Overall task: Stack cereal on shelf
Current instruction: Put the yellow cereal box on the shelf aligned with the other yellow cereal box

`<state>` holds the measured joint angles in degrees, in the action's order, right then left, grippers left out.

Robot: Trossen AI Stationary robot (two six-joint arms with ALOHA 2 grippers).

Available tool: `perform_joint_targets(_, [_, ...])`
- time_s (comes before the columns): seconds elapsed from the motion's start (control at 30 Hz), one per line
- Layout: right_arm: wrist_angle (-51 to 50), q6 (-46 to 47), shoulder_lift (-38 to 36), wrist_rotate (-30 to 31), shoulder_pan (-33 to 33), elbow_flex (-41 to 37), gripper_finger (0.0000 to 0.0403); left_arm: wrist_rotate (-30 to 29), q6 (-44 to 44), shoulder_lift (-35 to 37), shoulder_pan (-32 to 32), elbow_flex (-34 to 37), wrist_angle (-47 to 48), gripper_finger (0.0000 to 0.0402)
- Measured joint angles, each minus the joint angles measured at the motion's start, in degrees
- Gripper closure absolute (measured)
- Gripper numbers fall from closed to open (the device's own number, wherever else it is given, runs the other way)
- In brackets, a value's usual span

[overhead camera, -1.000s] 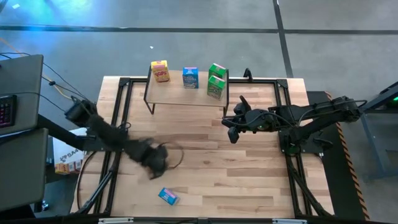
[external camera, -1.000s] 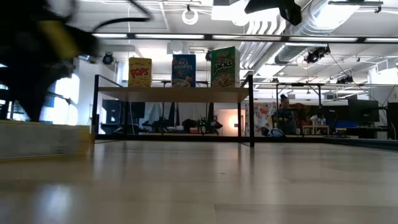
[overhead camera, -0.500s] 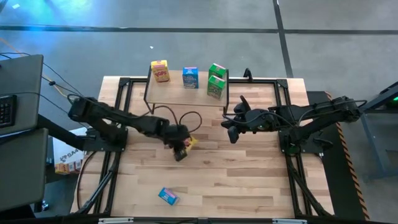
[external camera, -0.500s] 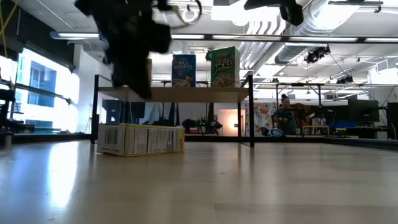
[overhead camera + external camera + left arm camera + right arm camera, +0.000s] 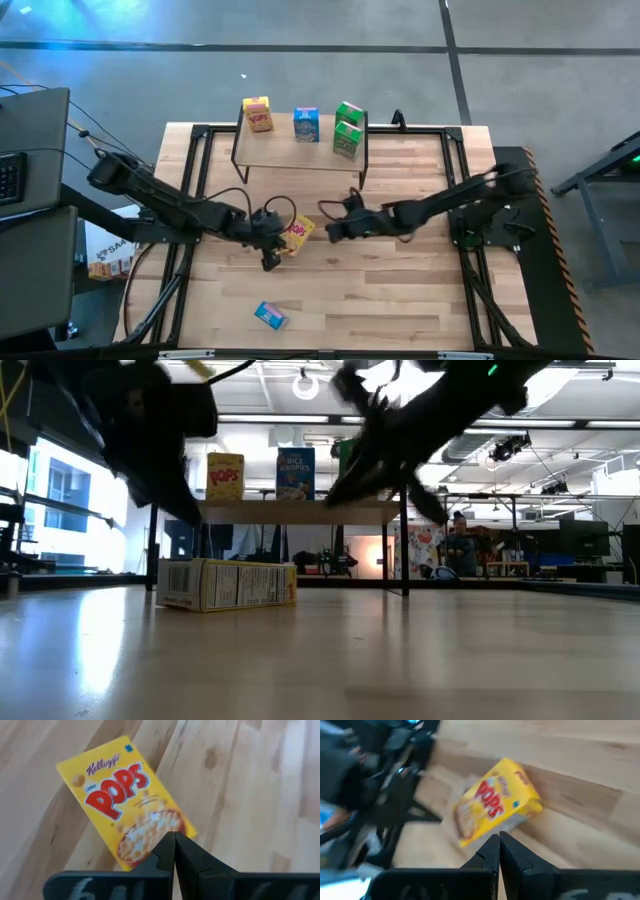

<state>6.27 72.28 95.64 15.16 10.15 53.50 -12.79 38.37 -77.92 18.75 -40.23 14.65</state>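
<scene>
One yellow cereal box with red "Pops" lettering [image 5: 299, 233] lies flat on its back on the tabletop, in front of the shelf [image 5: 300, 152]. My left gripper [image 5: 279, 241] is shut and hovers at the box's left side [image 5: 174, 838]. My right gripper [image 5: 326, 231] is shut too and hangs just right of the box [image 5: 499, 839]. In the low view both stand above the lying box [image 5: 228, 584]. On the shelf stand a yellow box [image 5: 258, 114], a blue box [image 5: 306, 124] and two green boxes [image 5: 348, 131]. A second blue box [image 5: 270, 315] lies near the table's near edge.
The shelf's right-hand black legs [image 5: 362, 168] stand just beyond the right arm. A black cable loops over the left gripper [image 5: 283, 205]. Black frame rails run along the table's left [image 5: 188, 190] and right [image 5: 462, 190] sides. Bare wood stretches between the yellow box and the near edge.
My left gripper swept from the near left of the table toward its middle, then drew back a little to the left. The yellow box came to lie flat in front of the shelf. My right gripper moved from beside the shelf's right end leftward and down toward that box.
</scene>
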Motion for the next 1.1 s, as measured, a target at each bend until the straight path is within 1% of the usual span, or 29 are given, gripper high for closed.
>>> perform_joint_targets(0.17, [1.68,1.24,9.64,3.5,-2.85,4.64,0.0403,-3.38,-2.01,-1.99,0.97,2.27,-2.37,0.0401])
perform_joint_targets(0.27, [1.26,1.23,13.23,4.52,-4.18,6.88,0.0403,-4.9,-1.97,-3.26,0.87,3.27,-3.1,0.0401])
perform_joint_targets(0.37, [0.25,0.99,15.3,3.67,-5.33,8.61,0.0403,-5.18,-0.93,-4.32,0.9,4.17,-6.13,0.0401])
perform_joint_targets(0.57, [-0.95,0.92,15.88,4.28,-5.68,8.89,0.0403,-6.38,0.53,-4.96,2.49,4.85,-6.65,0.0401])
perform_joint_targets(0.67, [-0.45,0.82,15.88,1.71,-5.33,8.89,0.0403,-6.36,0.2,-5.49,3.94,4.85,-8.16,0.0401])
perform_joint_targets(0.7, [-0.54,0.82,15.88,1.78,-4.85,8.89,0.0403,-6.3,-0.3,-5.64,4.63,4.85,-8.36,0.0401])
perform_joint_targets(0.8, [-0.62,1.56,15.88,5.11,-2.9,8.89,0.0403,-6.37,-2.05,-6.33,6.68,4.85,-8.58,0.0401])
perform_joint_targets(0.93, [-0.29,5.07,16.01,5.57,-1.37,8.89,0.0403,-7.43,-3.5,-7.53,8.76,4.78,-9.06,0.0401])
perform_joint_targets(1.1, [0.01,7.38,16.66,5.78,-0.09,8.89,0.0403,-7.89,-4.06,-7.93,8.95,4.83,-9.44,0.0401])
